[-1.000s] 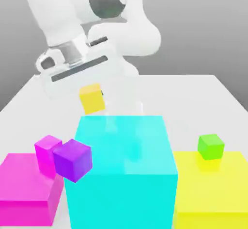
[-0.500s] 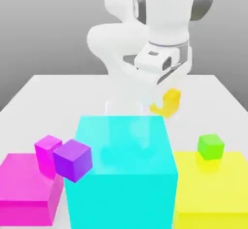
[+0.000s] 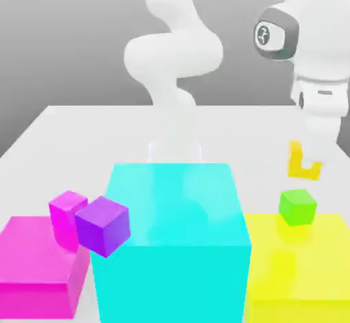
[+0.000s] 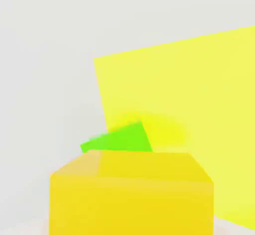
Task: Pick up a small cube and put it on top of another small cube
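Tool (image 3: 313, 160): far right, clamped on small yellow-orange cube (image 3: 295, 164), held aloft | small green cube (image 3: 297, 207): below it, on big yellow block (image 3: 298, 253), near right | big cyan block (image 3: 174, 205): near centre | purple cube (image 3: 102, 226): near left

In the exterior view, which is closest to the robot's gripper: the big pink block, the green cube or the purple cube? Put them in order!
1. Green cube: just below the gripper, on the big yellow block.
2. Purple cube: toward the exterior view's left.
3. Big pink block: at its left edge.
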### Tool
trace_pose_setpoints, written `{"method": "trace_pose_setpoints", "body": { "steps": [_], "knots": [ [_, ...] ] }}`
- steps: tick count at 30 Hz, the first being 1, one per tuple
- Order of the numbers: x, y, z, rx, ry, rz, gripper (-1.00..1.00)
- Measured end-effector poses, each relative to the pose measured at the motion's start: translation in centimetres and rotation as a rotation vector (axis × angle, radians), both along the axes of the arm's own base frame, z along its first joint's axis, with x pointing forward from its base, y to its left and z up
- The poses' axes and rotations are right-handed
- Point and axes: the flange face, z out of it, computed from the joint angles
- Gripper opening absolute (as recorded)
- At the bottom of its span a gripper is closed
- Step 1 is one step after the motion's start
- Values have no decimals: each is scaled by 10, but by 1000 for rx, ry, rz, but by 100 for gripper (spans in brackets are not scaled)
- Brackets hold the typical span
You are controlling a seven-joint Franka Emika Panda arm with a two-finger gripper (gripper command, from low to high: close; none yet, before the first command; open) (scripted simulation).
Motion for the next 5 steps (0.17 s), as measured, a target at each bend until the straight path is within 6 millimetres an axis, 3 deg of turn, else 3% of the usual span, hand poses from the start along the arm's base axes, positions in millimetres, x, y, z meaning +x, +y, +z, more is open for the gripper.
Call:
{"method": "trace_pose_setpoints", "body": {
  "steps": [1, 2, 5],
  "knots": [
    [-1, 0, -13, 0, -1, 1, -100],
    [-1, 0, -21, 0, -1, 2, 100],
    [-1, 0, -21, 0, -1, 2, 100]
  ]
}}
